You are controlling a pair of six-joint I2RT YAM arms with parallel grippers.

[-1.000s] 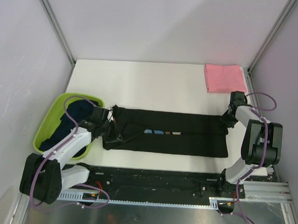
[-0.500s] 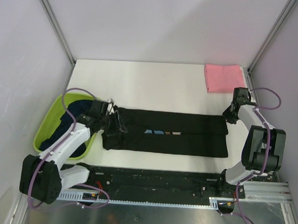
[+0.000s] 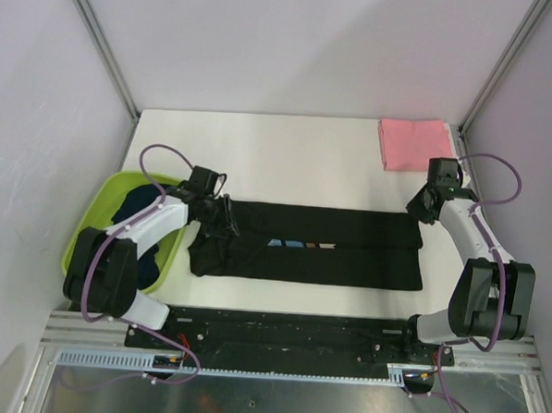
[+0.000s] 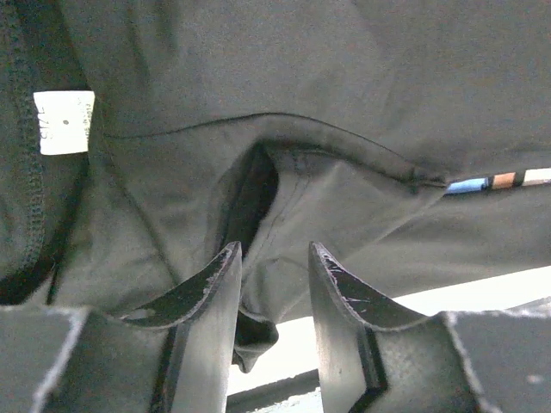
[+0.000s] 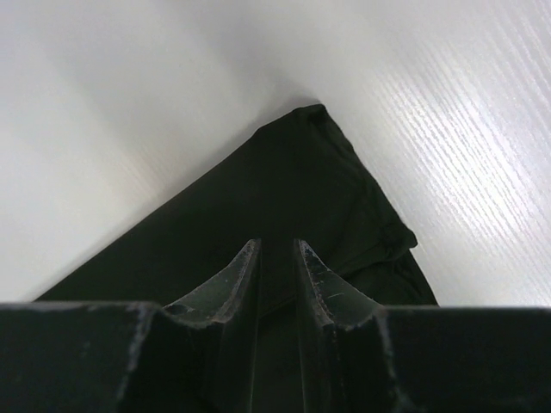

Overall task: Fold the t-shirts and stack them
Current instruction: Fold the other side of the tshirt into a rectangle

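Left hand (image 3: 225,217) hung with fingers apart over the rumpled left end of the black shirt (image 3: 348,252), its arm arched forward past the basin (image 3: 82,238). That shirt lay mid-bench as a long folded band, long axis running left to right, a sliver of print showing at its middle. Right hand (image 3: 423,207), fingers narrowly apart, sat at the band's far right corner, arm stretched forward, wrist turned inward.

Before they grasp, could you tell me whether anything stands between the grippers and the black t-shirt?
Nothing visible does: the left gripper and right gripper sit directly over opposite ends of the black t-shirt.
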